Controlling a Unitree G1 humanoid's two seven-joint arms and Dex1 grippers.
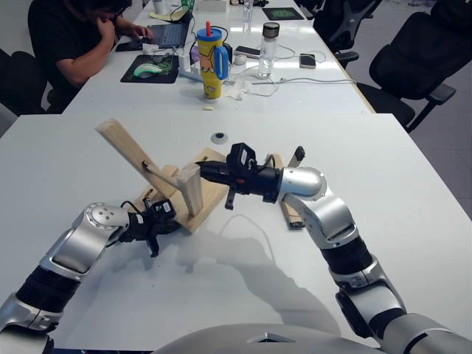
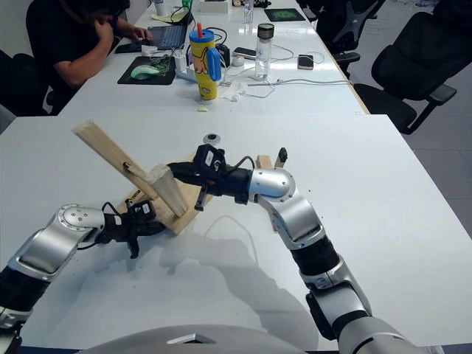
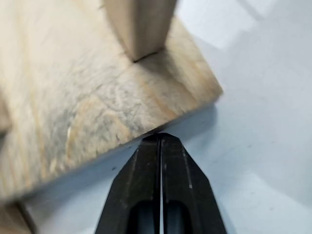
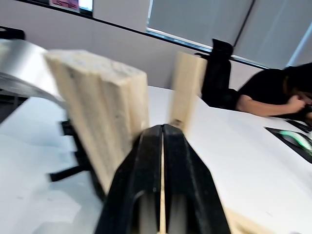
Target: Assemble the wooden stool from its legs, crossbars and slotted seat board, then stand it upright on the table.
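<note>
- We see the slotted seat board [image 1: 212, 200] lying on the white worktop [image 1: 383, 169], near its middle, between the 2 arms.
- 2 legs rise from the board: a long leg [image 1: 127, 149] leans up and away toward the left, and another leg [image 1: 191, 189] stands nearer the board's front corner.
- The left tool [image 3: 160, 140] sits low on the worktop with its fingers pressed together, the tip at the board's near edge.
- The right tool [image 1: 202, 172] comes in from the right above the board, fingers pressed together and pinching nothing, its tip just beside the nearer leg's top; we cannot tell if it touches.
- Loose wooden pieces [image 1: 292, 214] lie right of the board, by the right arm.
- A small round disc [image 1: 219, 138] lies beyond the board.
- On the far worktop stand a yellow cup [image 1: 211, 66] and a bottle [image 1: 268, 50].
</note>
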